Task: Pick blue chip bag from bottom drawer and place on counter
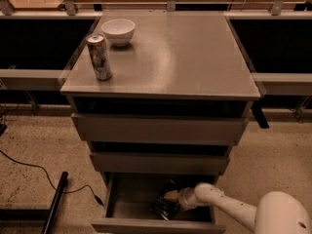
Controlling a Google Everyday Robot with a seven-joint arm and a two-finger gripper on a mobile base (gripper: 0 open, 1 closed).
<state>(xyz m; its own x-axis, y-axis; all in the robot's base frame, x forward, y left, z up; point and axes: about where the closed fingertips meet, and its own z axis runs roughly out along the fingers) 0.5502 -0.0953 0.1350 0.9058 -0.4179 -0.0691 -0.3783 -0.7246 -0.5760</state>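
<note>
**Grasp phase, bag in open drawer.** The bottom drawer (127, 210) is shown pulled out beneath two like drawers, the upper (158, 128) and the middle (158, 163), both of which stand slightly proud of the cabinet. The gripper (170, 197) is seen lowered into the drawer's right half, carried on the white arm (229, 209) that enters from the lower right. The blue chip bag (162, 207) is located in the drawer, right of centre, directly below and to the left of the gripper's tip; contact appears likely, but whether the gripper is open or closed on the bag cannot be told.

**Bag.** It is seen only as a small, dark, crinkled shape with a few pale glints, lying low on the drawer floor. Its print is lost in shadow.

**Technique, as judged.** A foil bag is best taken by a raised fold or edge, not pressed flat, since the material is expected to slip and crumple. The lift should be made straight up until the drawer's front wall is cleared, and the middle drawer's overhang should be avoided on the way out.

**Destination.** The bench (185, 57) is occupied on its left side by a silver can (99, 56) and a white bowl (117, 31), which stand near each other but apart.
</note>
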